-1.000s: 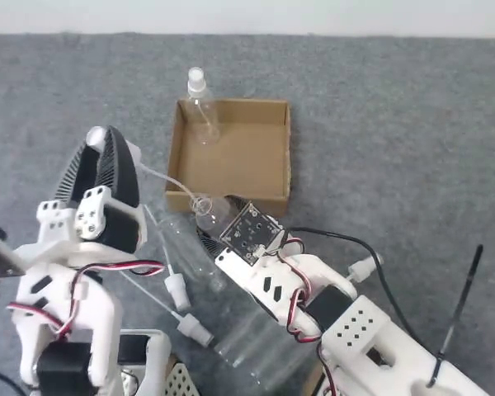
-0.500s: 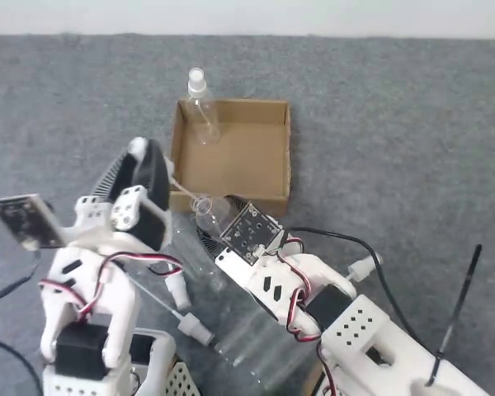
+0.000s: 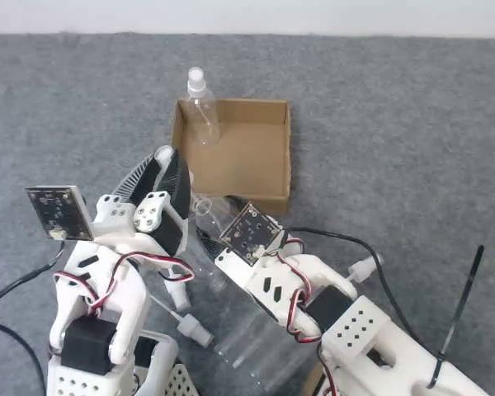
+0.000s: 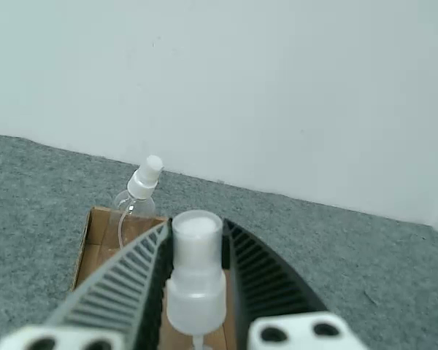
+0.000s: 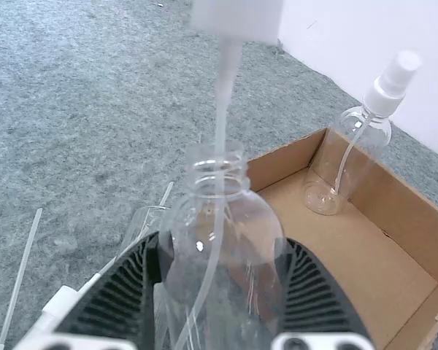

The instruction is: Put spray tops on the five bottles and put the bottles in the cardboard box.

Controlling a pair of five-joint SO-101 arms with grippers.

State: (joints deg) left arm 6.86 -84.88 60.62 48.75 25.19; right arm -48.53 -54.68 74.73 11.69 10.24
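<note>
- One spray top (image 4: 196,273) is pinched between the fingers of our left end effector (image 4: 196,237), head up, with its dip tube (image 5: 223,102) slanting down to the right.
- Below it and to the right we see the open bottle (image 5: 220,226), tilted and clamped at its shoulder by the right end effector (image 5: 220,259). The tube runs through the neck, while the cap hangs above the threads, apart from them.
- We judge the coming move to be a slanting descent along the bottle's tilted axis, with the left fingers opening to let the top go.
- Just behind stands the cardboard box (image 3: 243,161), with one finished bottle (image 3: 200,111) in a far corner.
- Loose spray tops (image 3: 179,290) and empty bottles (image 3: 256,338) lie on the carpet (image 3: 412,124) near the arms, out of the path.
</note>
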